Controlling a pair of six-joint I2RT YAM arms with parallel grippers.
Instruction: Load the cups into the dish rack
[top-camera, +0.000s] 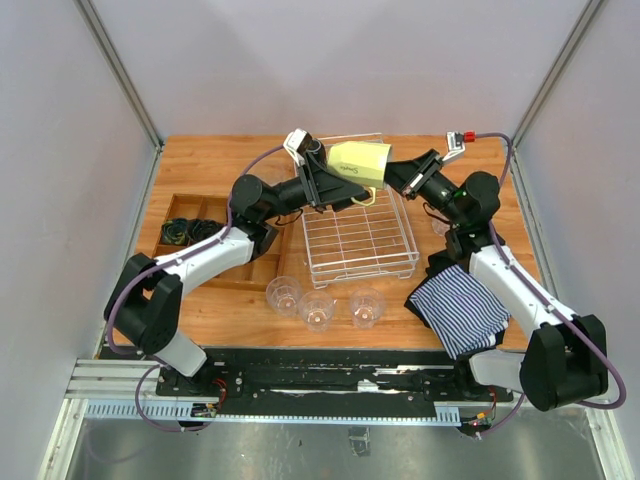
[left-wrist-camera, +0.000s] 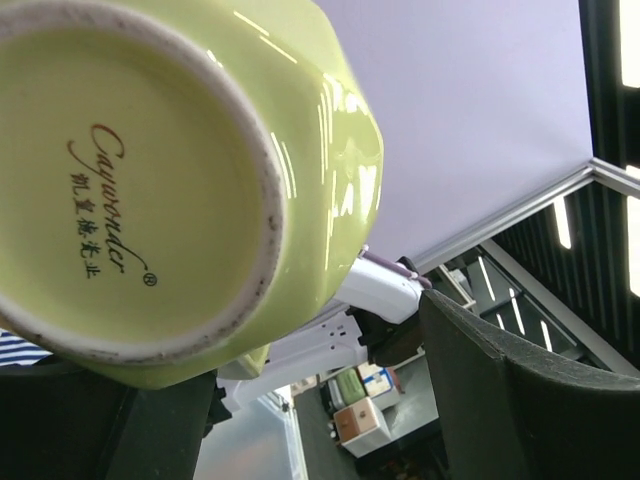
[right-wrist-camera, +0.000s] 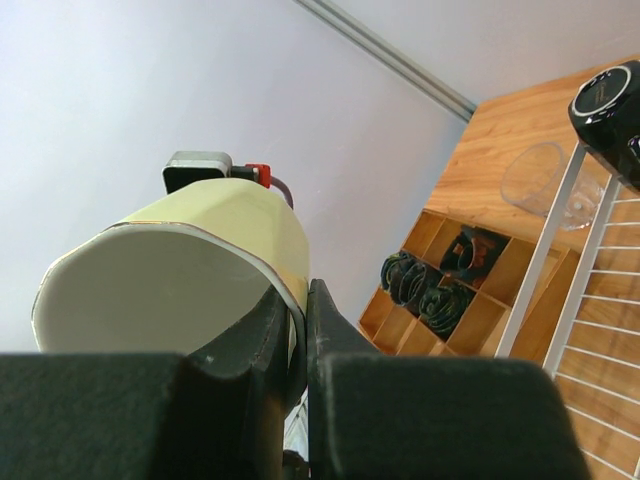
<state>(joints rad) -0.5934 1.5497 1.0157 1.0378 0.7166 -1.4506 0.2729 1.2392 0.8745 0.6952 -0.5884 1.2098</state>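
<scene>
The pale yellow-green mug (top-camera: 358, 160) hangs on its side above the far edge of the white wire dish rack (top-camera: 360, 240). My right gripper (top-camera: 395, 172) is shut on its rim, one finger inside and one outside the wall, as the right wrist view (right-wrist-camera: 305, 295) shows on the mug (right-wrist-camera: 180, 270). My left gripper (top-camera: 325, 168) is open beside the mug's base (left-wrist-camera: 130, 180), its jaws wide apart (left-wrist-camera: 290, 370). Three clear tumblers (top-camera: 285, 293) (top-camera: 318, 310) (top-camera: 366, 307) stand in front of the rack. Another tumbler (right-wrist-camera: 540, 185) lies beyond the rack's wires (right-wrist-camera: 560, 260). I cannot make out the black mug.
A brown wooden compartment tray (top-camera: 190, 225) with dark coiled items sits left of the rack and also shows in the right wrist view (right-wrist-camera: 450, 290). A blue-striped cloth (top-camera: 460, 310) lies at the front right under my right arm. Metal frame posts stand at the back corners.
</scene>
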